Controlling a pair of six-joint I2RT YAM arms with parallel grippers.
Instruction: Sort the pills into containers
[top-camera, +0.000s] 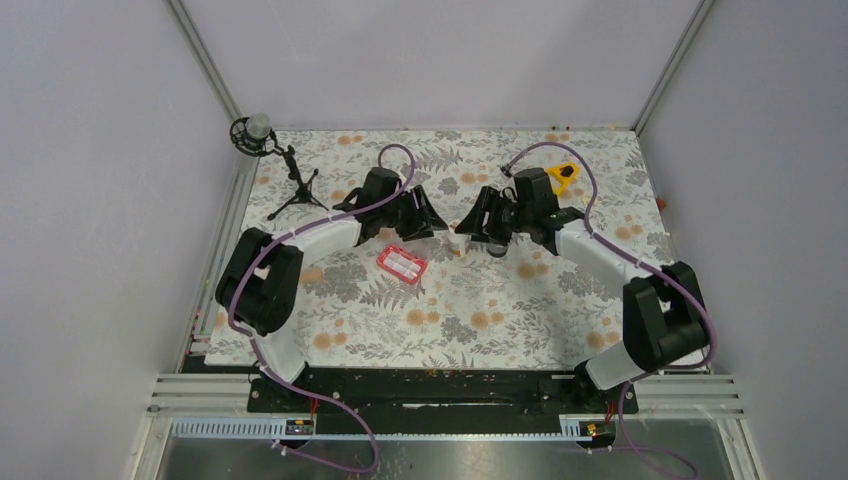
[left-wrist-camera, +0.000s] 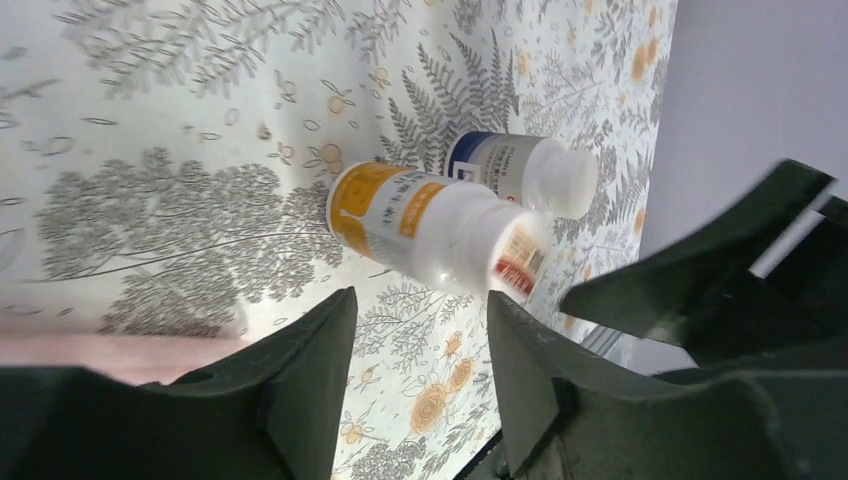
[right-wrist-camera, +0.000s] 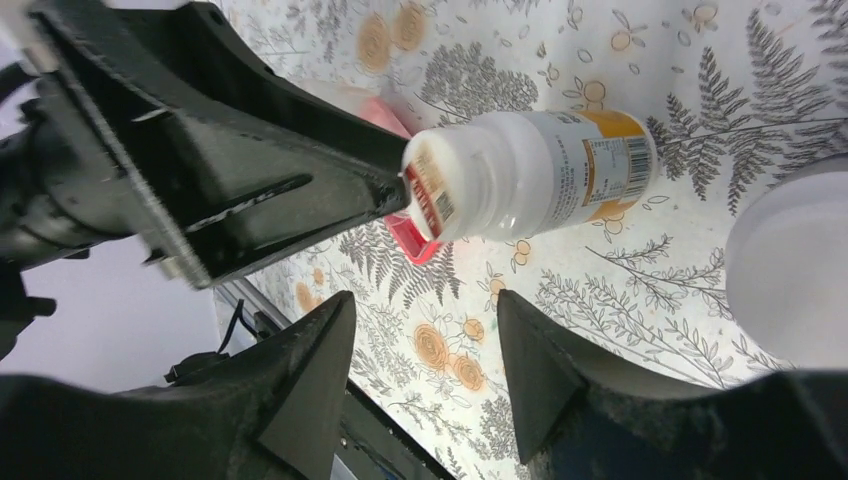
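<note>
Pill tray (right-wrist-camera: 415, 245) mostly hidden, R-wrist view

two arms, left arm (top-camera: 262, 285) and right arm (top-camera: 655, 315), alike in build: glossy white link shells between bulky black joint housings, rounded at the elbows. bolted to a black base plate (top-camera: 430, 392) showing small red and orange bits near the mounts. a purple cable (top-camera: 232, 300) looped along each, fastened with pale clips. left gripper (left-wrist-camera: 420, 330) and right gripper (right-wrist-camera: 425, 325) matte black, each with two wedge-shaped fingers (right-wrist-camera: 310, 360), flat-faced, tapering to blunt tips.
</note>
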